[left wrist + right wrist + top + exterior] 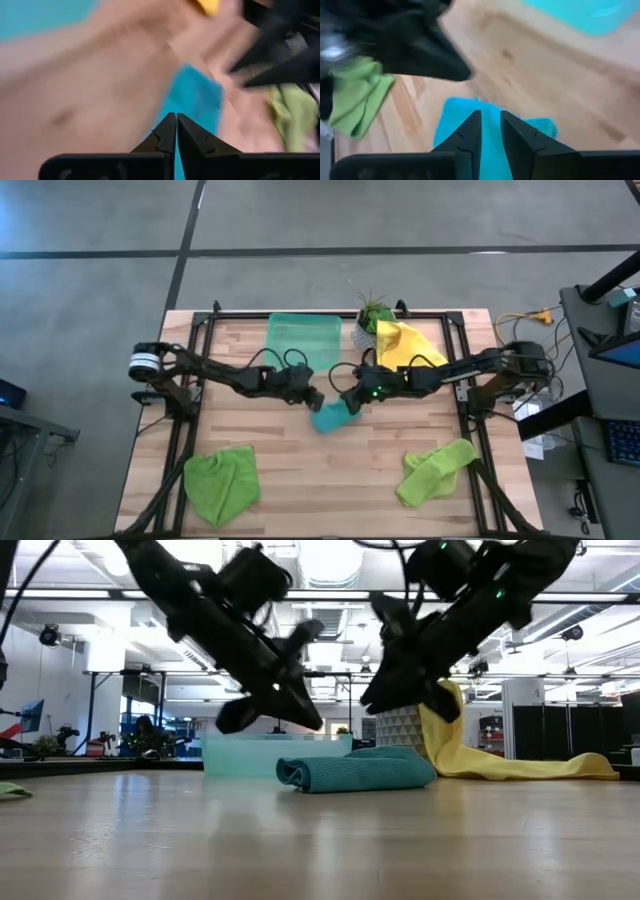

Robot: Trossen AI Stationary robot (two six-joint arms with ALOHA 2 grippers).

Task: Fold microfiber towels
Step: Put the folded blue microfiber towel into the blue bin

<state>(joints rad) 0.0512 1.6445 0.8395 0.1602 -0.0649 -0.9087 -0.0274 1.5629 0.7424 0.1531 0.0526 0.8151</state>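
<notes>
The teal-blue towel [330, 420] lies folded in a flat bundle on the middle of the wooden table [360, 770]. My left gripper [316, 398] hovers just above its left end, fingers shut with nothing between them [176, 117]. My right gripper [349, 402] hovers above the towel's right end, its fingers a narrow gap apart and holding nothing [490, 116]. In the low view both grippers hang clear of the towel. The yellow towel [405, 345] lies crumpled at the back right. One lime green towel [222, 480] lies near left, the other [435, 470] near right.
A translucent green tray [300, 340] sits at the far middle of the table, and a small potted plant [372, 320] stands beside it next to the yellow towel. The two arms' black frames run along the table's left and right sides. Bare wood stretches between the two green towels.
</notes>
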